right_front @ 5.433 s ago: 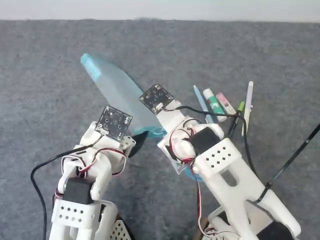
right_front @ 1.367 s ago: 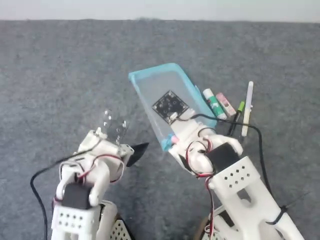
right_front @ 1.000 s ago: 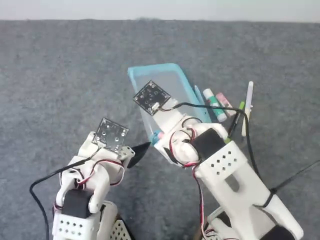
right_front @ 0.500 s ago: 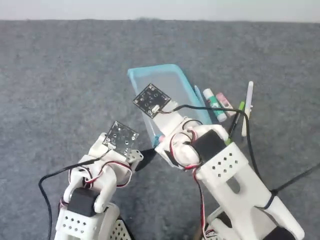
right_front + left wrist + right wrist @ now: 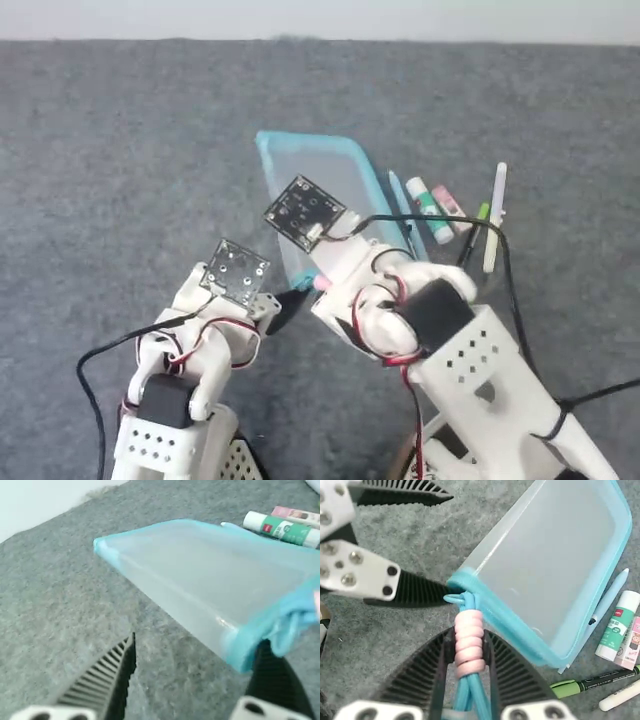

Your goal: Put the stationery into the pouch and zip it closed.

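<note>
The right pincer [image 5: 469, 632] is pressed together on the pink beaded zipper pull [image 5: 469, 655], with the pull's blue cord [image 5: 465, 695] running back between its two black fingers. The pull hangs off the near corner of the pouch [image 5: 550, 555], so that corner sits right at the pincer's tip.

From there the pouch stretches away across the counter [image 5: 120, 150]. It is a clear, frosted thing with a light blue trim along three of its sides. From where I stand I can tell that its near end is held off the grey felt.

The left pincer [image 5: 197, 639] is spread wide, its toothed fingers well apart and holding nothing. One finger's tip is just at that same near corner of the pouch, close to the zipper pull. Whether it actually touches the trim I can't make out. The other finger points off over bare felt.

The stationery lies out on the counter on the right side of the pouch. A light blue pen [image 5: 400, 208] is just beside the trim. Next to it are a white and green glue stick [image 5: 428, 210] and a small pink item [image 5: 452, 210], lying close together. A little farther out are a green-and-black marker [image 5: 470, 240] and a white pen [image 5: 495, 218], side by side.
</note>
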Tool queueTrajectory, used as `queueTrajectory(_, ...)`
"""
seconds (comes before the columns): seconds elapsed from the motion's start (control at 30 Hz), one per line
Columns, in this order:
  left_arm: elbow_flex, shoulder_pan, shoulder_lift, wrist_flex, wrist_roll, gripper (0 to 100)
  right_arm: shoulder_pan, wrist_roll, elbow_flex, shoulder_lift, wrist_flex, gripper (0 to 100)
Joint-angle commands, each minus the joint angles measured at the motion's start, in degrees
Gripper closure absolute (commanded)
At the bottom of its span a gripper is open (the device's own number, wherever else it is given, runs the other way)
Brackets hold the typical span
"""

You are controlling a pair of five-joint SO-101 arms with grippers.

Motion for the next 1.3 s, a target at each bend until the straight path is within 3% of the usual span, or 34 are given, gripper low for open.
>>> queueTrajectory(0.0,-0.40,-0.70,-0.53,-1.85,-0.53,68,-0.75,1.93,-3.08,-2.86,1.45,99.3)
queueTrajectory(0.33,-0.57,-0.62,-0.70,-1.85,-0.44,70,-5.85,3.60,3.69,-2.86,0.66,99.3)
queueTrajectory(0.8,-0.66,-0.70,-1.05,-1.85,-0.35,70,-6.02,5.45,5.89,-2.86,0.13,99.3)
queueTrajectory(1.1,-0.22,-0.62,-0.97,-3.78,1.32,88,-6.02,5.98,15.91,-2.86,-4.35,99.3)
queueTrajectory(1.27,-0.22,-1.14,-0.70,-3.52,1.41,91,-6.02,5.98,20.48,-2.86,-5.76,99.3)
